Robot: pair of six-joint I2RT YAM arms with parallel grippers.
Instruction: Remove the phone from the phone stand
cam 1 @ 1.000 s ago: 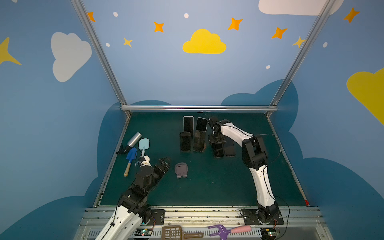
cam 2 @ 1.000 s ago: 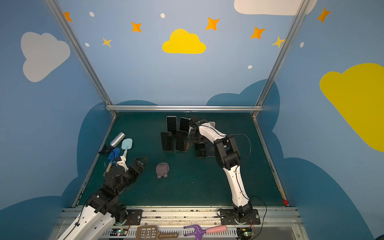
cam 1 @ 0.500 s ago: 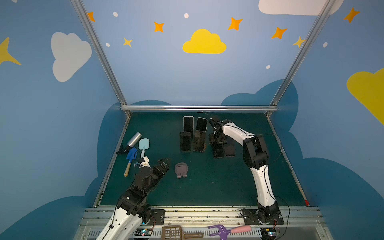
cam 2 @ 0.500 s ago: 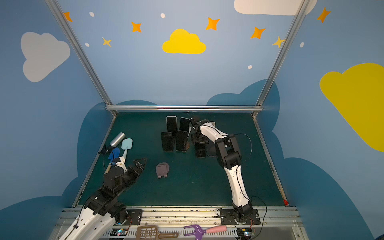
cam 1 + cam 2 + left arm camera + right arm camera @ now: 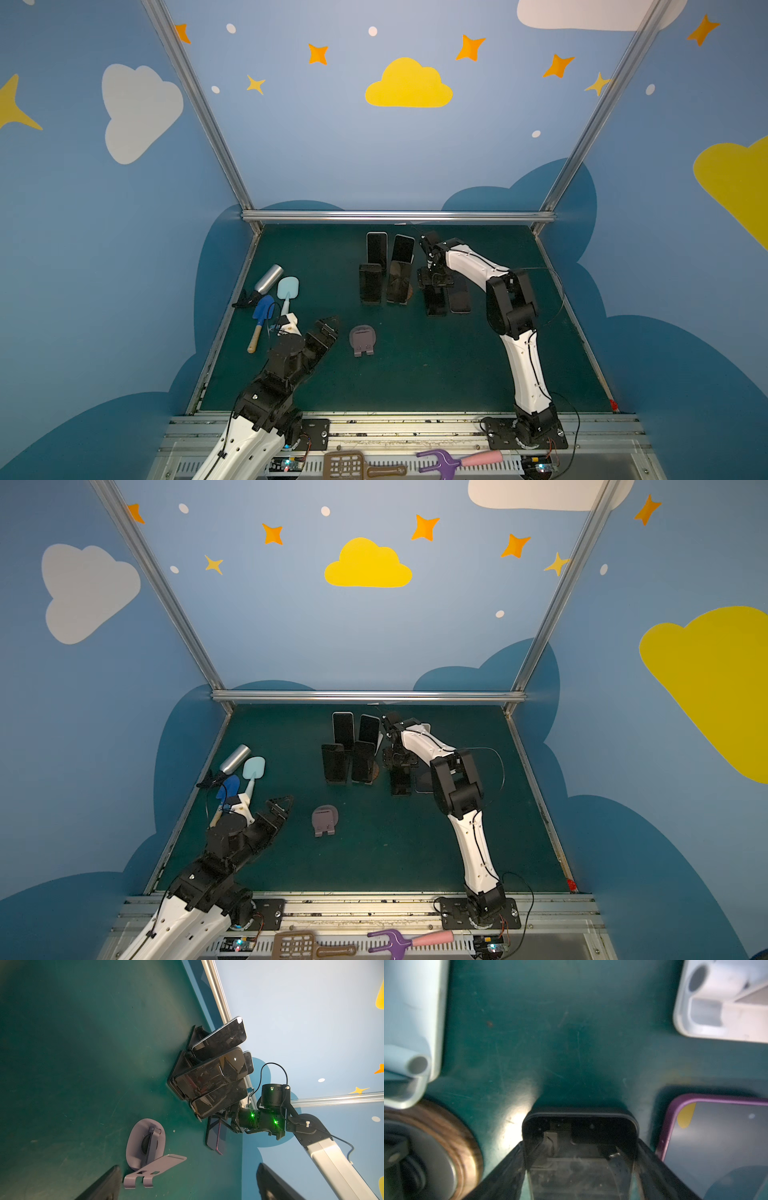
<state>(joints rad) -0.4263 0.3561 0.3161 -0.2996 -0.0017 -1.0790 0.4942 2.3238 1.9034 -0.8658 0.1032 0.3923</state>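
A black phone (image 5: 580, 1136) lies flat on the green mat, seen in both top views (image 5: 435, 302) (image 5: 401, 786). My right gripper (image 5: 580, 1147) points down over it (image 5: 434, 280), one finger along each long edge. The fingers sit right against the phone, so it is closed on it. Several phone stands (image 5: 370, 286) at the middle back still hold dark phones (image 5: 377, 248) (image 5: 209, 1076). An empty grey-purple stand (image 5: 362, 338) (image 5: 145, 1142) sits just ahead of my left gripper (image 5: 328, 328) (image 5: 187, 1188), which is open and holds nothing.
A purple-cased phone (image 5: 459, 297) (image 5: 716, 1147) lies flat beside the black one. A silver bottle (image 5: 269, 279), a light blue spatula (image 5: 287, 291) and a blue trowel (image 5: 262, 316) lie at the left edge. A wood-rimmed stand base (image 5: 452, 1136) and a white stand (image 5: 726, 1012) flank my right gripper.
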